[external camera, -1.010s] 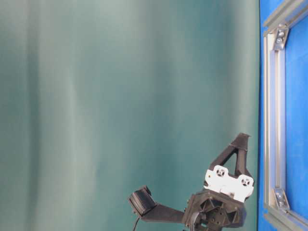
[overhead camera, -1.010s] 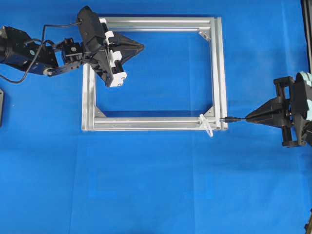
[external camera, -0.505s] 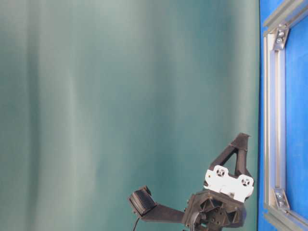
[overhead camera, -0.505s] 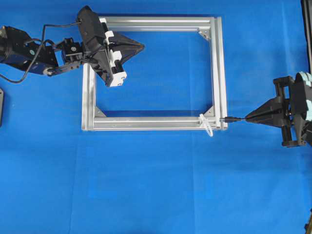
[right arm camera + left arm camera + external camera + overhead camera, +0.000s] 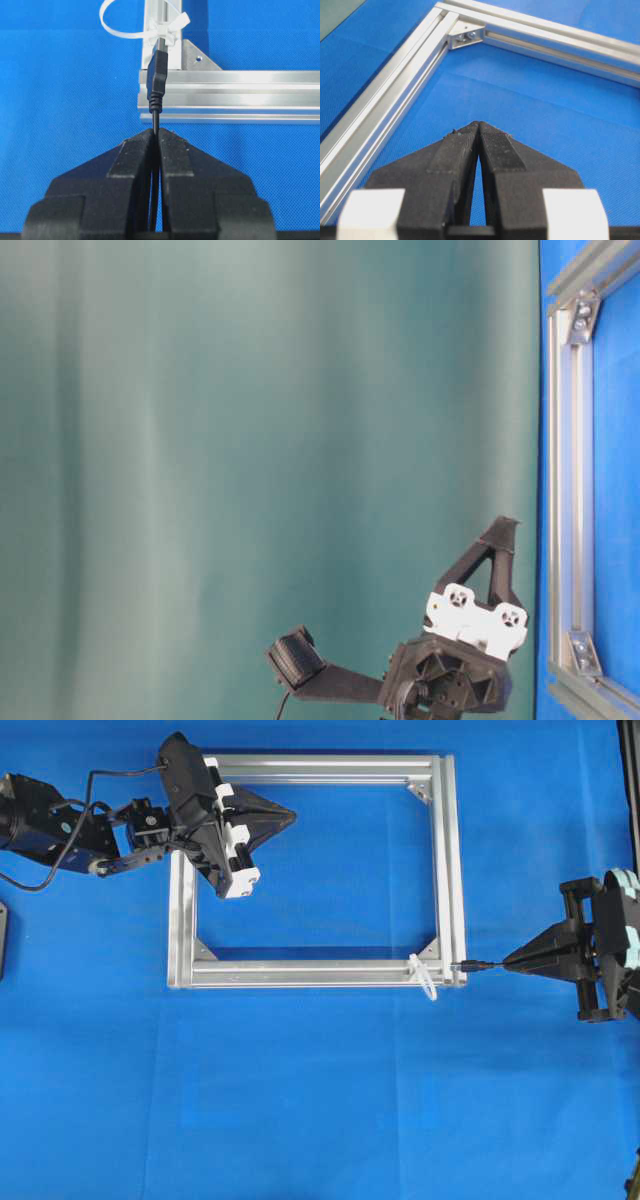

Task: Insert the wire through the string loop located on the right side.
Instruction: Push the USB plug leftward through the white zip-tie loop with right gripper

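The right gripper [image 5: 156, 131], jaws pinched on the thin black wire with its dark plug tip [image 5: 156, 75], holds it just outside the silver aluminium frame's [image 5: 445, 870] near right corner, pointing left. The plug's tip is still short of the small white string loop [image 5: 131, 25] tied there. The step is threading; next, the tip needs aligning with the loop's opening, then pushing through. The left gripper [image 5: 479, 125], closed and empty, hovers over the frame's far left corner.

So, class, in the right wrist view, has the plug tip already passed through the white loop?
No: the plug tip stops short of the tie's knot on the frame, while the string loop arcs off to its left.
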Robot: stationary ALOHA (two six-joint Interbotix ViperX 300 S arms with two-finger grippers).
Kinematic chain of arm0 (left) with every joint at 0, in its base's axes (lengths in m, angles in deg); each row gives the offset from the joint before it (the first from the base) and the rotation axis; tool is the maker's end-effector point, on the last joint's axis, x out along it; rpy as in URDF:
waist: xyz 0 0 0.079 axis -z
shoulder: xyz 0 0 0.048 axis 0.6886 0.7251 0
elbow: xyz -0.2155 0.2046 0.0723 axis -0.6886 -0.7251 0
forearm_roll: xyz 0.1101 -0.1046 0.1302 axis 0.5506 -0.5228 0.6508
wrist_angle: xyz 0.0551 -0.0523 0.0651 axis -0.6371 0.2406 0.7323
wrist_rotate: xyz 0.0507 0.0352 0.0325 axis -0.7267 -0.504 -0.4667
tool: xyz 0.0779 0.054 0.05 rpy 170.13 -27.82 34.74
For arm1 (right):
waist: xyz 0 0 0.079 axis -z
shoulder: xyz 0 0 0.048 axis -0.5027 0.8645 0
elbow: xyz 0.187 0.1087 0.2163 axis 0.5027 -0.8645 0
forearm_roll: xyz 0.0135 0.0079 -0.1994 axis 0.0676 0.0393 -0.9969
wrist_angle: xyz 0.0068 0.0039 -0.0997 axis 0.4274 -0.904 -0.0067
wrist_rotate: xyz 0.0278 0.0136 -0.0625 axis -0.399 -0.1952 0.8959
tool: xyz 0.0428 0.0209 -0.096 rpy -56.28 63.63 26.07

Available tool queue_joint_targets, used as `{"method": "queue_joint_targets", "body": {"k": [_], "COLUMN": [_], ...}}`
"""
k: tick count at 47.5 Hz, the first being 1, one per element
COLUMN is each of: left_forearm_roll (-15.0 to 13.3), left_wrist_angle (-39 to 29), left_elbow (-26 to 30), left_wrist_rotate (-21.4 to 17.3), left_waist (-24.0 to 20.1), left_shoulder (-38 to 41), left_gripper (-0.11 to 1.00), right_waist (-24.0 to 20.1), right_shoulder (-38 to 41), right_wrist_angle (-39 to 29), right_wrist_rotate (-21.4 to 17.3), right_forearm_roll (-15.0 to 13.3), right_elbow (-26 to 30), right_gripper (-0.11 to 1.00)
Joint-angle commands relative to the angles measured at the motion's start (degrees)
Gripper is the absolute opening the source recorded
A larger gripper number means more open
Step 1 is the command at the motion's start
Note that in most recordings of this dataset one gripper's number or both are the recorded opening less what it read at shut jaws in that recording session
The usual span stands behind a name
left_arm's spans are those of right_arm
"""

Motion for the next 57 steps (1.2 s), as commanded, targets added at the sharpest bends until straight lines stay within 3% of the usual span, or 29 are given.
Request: {"method": "queue_joint_targets", "body": {"k": [1, 41, 57], "left_forearm_roll": [0.2, 0.1, 0.1], "left_wrist_angle": [0.3, 0.3, 0.3], "left_elbow": [0.7, 0.8, 1.0], "left_wrist_rotate": [0.0, 0.1, 0.1], "left_waist": [-0.1, -0.1, -0.1], "left_shoulder": [-1.9, -1.9, -1.9], "left_gripper": [0.0, 0.0, 0.0], "right_waist": [-0.1, -0.1, -0.1], "right_shoulder": [0.3, 0.7, 6.2], "right_wrist_angle": [0.5, 0.6, 7.8], "right_wrist_rotate": [0.1, 0.0, -0.4], "right_forearm_roll": [-0.1, 0.0, 0.3], "right_elbow": [0.9, 0.9, 1.6], "right_gripper": [-0.04, -0.04, -0.04]}}
